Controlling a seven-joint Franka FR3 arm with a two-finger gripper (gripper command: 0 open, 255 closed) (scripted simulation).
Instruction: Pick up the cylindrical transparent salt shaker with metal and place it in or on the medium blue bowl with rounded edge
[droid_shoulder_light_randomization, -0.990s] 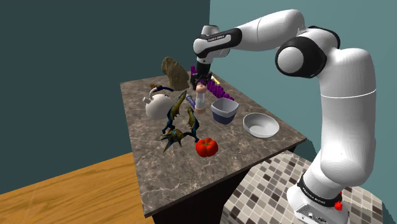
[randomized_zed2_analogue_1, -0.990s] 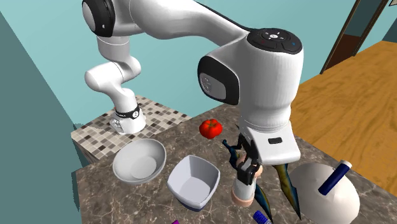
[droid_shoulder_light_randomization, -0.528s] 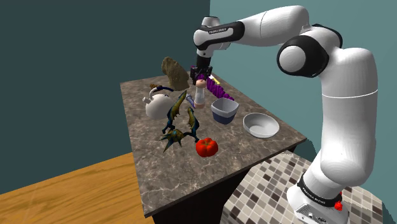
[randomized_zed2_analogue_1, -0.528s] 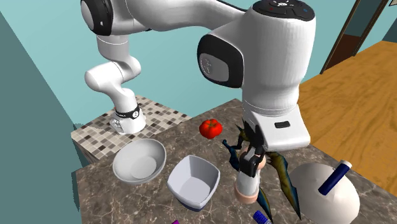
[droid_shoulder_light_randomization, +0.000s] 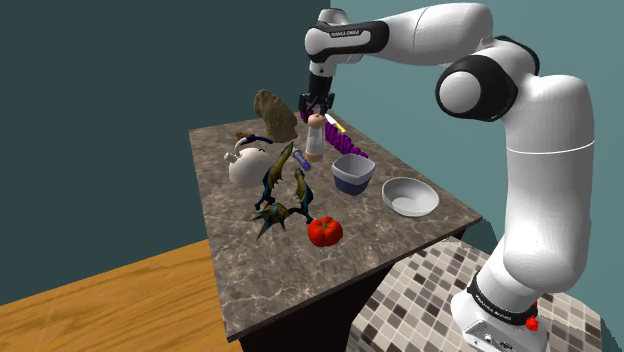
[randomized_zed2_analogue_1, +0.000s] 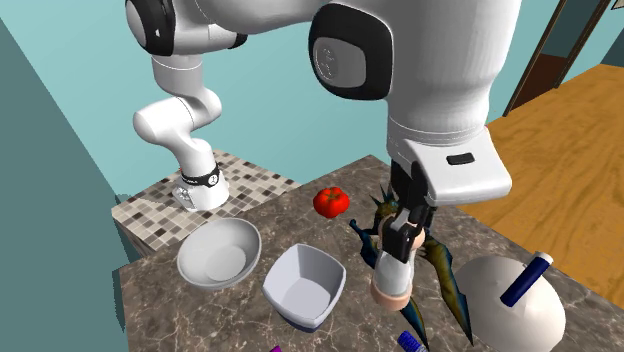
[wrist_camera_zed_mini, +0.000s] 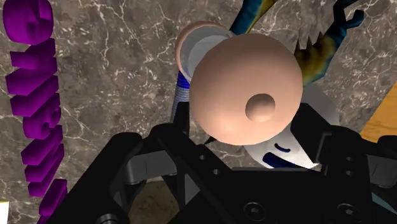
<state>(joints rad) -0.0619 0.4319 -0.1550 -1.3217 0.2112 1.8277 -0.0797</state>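
Reaching up and away from its stand, the white arm (droid_shoulder_light_randomization: 540, 170) holds the black pincer (droid_shoulder_light_randomization: 316, 110) above the far end of a dark marbled counter (droid_shoulder_light_randomization: 240, 260). Below the pincer and off to the side away from the stand sits a round white pot (droid_shoulder_light_randomization: 245, 166), the bulkiest thing on the stone. On the stand's side, farthest from the pincer, rests a pale grey round bowl (droid_shoulder_light_randomization: 410, 197). Between that bowl and the pincer stands the blue-grey bowl (droid_shoulder_light_randomization: 352, 183) with rounded corners, near the pincer but apart from it. A spiky blue-and-yellow figure (droid_shoulder_light_randomization: 282, 190) sprawls beside the pot, and a ridged purple object (wrist_camera_zed_mini: 35, 108) lies on the counter close beneath the pincer. A red tomato (randomized_zed2_analogue_1: 332, 202) sits well apart. The pincer's fingers are pinched on the upper end of the salt shaker (randomized_zed2_analogue_1: 393, 278), a pale upright cylinder with a pinkish domed cap, directly under the pincer. Its base seems just clear of the stone, though the gap is hard to judge.
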